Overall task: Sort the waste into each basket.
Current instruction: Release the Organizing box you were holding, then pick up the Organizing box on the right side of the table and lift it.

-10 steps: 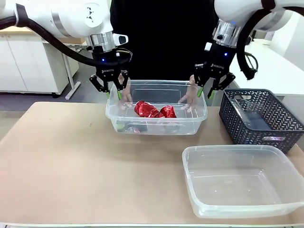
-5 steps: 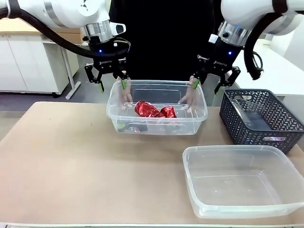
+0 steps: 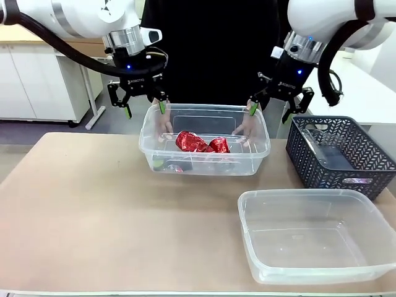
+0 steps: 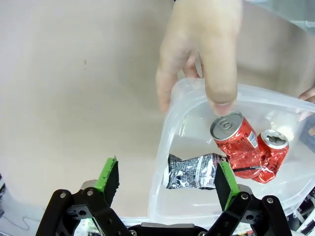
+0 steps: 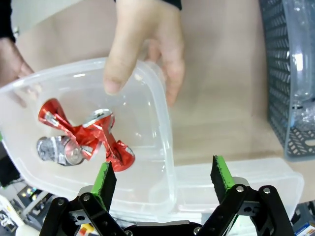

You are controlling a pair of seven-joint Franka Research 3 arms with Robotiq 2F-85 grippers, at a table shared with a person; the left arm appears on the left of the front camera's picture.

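Cans [image 4: 238, 145], crushed and red, are seen lying together in the middle of a clear tub [image 3: 247, 162] at the far side of the table [image 3: 93, 204]. A flattened silver and black can [image 4: 194, 170] is seen just beside them. A person's hand [image 3: 246, 129] is rested on the far rim near one end, and another hand [image 3: 164, 127] near the other end. The left pincer [image 3: 144, 109] and right pincer [image 3: 272, 112] are poised above the tub's two ends, both released wide with nothing grasped.

The cans are judged light and thin-walled, stiff along their creases, and probably slick, with possibly sharp edges. A hold across a crumpled waist is likely best.

A second clear tub [image 3: 315, 272] is set nearer. A dark basket [image 3: 346, 154] holding a clear bottle [image 3: 325, 154] is placed at the right.
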